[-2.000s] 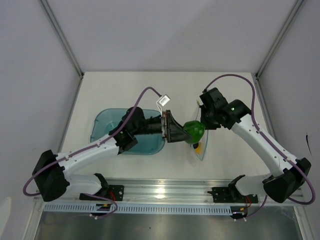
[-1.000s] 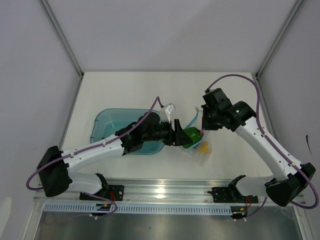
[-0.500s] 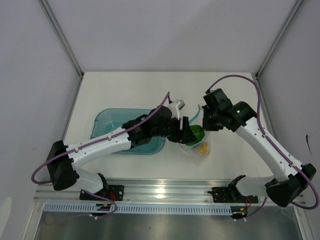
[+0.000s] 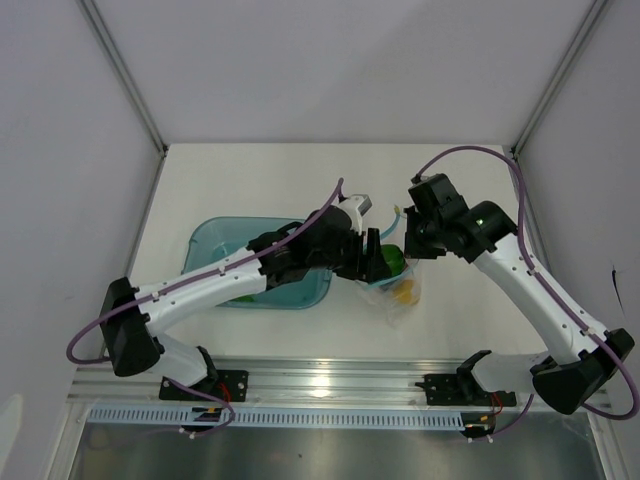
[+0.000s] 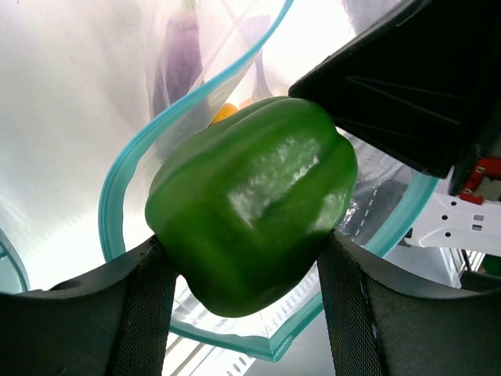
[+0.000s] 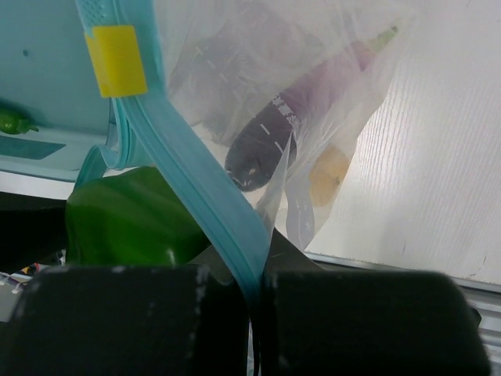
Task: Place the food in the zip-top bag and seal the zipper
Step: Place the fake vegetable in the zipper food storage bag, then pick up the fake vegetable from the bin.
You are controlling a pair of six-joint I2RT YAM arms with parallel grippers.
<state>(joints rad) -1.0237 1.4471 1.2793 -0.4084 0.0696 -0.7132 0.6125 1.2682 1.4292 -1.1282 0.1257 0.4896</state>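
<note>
My left gripper (image 4: 378, 262) is shut on the glossy green pepper (image 5: 250, 200) and holds it at the mouth of the clear zip-top bag (image 4: 398, 296), inside the loop of its teal zipper (image 5: 125, 180). The purple piece (image 6: 301, 106) and the yellow-orange fruit (image 6: 329, 174) lie inside the bag. My right gripper (image 4: 408, 246) is shut on the zipper strip (image 6: 200, 200) and holds the mouth up and open. The pepper also shows in the right wrist view (image 6: 129, 219).
The translucent teal tray (image 4: 215, 250) lies left of the bag, partly under my left arm, with a small green piece (image 6: 14, 121) in it. A yellow tab (image 6: 116, 59) sits on the zipper strip. Metal rail along the near edge (image 4: 330, 385).
My left gripper has lowered the green pepper into the bag's mouth. My right gripper has lifted the zipper edge and the bag now hangs open.
</note>
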